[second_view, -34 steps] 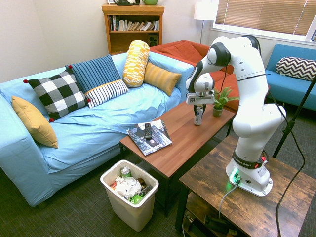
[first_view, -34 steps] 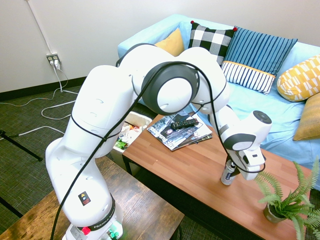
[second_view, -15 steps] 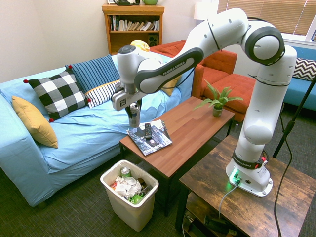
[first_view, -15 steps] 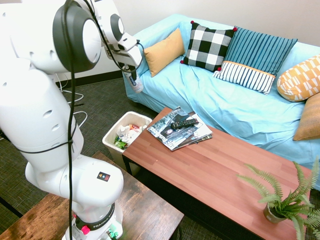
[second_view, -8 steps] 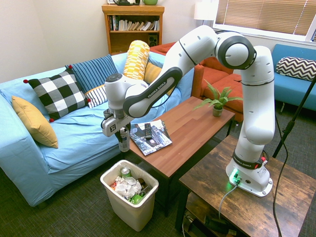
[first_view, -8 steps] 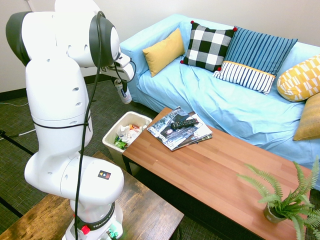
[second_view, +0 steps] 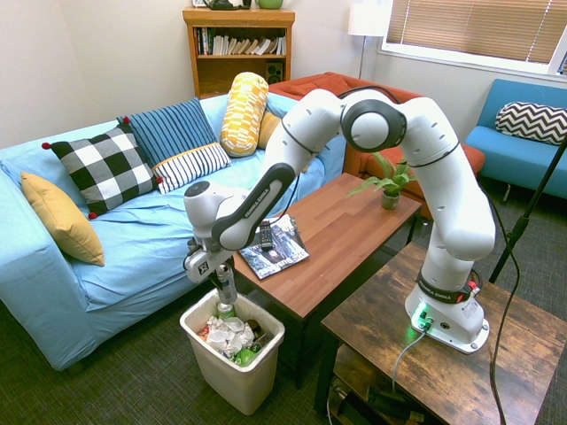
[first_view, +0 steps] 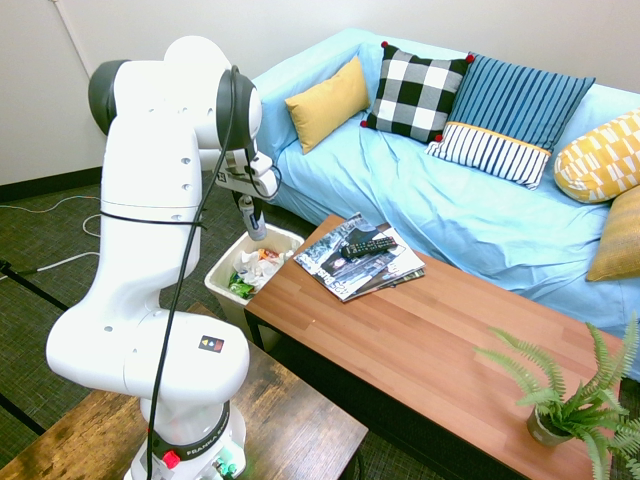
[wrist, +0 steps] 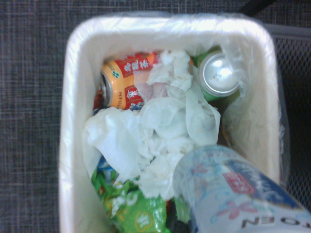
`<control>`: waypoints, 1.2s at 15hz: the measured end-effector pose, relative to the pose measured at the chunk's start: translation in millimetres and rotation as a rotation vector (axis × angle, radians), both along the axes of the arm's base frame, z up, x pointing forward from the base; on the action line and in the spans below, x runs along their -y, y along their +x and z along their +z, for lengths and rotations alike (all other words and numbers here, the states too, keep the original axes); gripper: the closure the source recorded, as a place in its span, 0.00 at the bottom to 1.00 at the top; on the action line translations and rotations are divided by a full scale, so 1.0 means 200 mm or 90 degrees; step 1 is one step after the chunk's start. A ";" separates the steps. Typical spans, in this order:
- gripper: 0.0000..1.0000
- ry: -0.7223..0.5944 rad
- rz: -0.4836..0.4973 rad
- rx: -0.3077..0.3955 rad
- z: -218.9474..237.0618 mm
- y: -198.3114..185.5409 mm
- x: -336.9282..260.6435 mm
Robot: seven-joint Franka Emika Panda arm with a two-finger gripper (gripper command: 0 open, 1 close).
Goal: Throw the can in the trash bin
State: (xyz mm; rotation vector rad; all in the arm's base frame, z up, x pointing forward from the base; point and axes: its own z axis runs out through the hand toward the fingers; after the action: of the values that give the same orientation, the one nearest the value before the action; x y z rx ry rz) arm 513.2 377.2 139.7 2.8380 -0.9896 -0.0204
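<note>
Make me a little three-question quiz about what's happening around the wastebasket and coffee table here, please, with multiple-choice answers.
1. Where is the can right now?
A. Lying on the sofa
B. Held just above the trash bin
C. Standing beside the plant

2. What colour is the paper crumpled up in the bin?
A. White
B. Black
C. Purple

3. What state is the gripper in?
A. Wide open and empty
B. Shut on the can
C. Resting on the table

Answers:
1: B, both room cameras show the can hanging over the bin's opening.
2: A, the wrist camera shows white crumpled paper among the rubbish.
3: B, the can hangs from the gripper with nothing beneath it.
</note>
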 end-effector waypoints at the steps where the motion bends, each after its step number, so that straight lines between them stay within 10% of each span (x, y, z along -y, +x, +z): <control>1: 1.00 -0.003 0.000 -0.007 -0.08 0.01 -0.01; 6: 1.00 -0.023 0.006 -0.045 -0.28 0.01 -0.02; 7: 0.00 -0.027 0.008 -0.054 -0.31 -0.01 -0.03; 18: 0.00 -0.059 -0.015 -0.112 -0.40 -0.01 -0.01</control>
State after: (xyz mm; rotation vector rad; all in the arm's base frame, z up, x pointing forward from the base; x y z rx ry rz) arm 511.4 379.0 60.1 2.6866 -0.9593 -0.2180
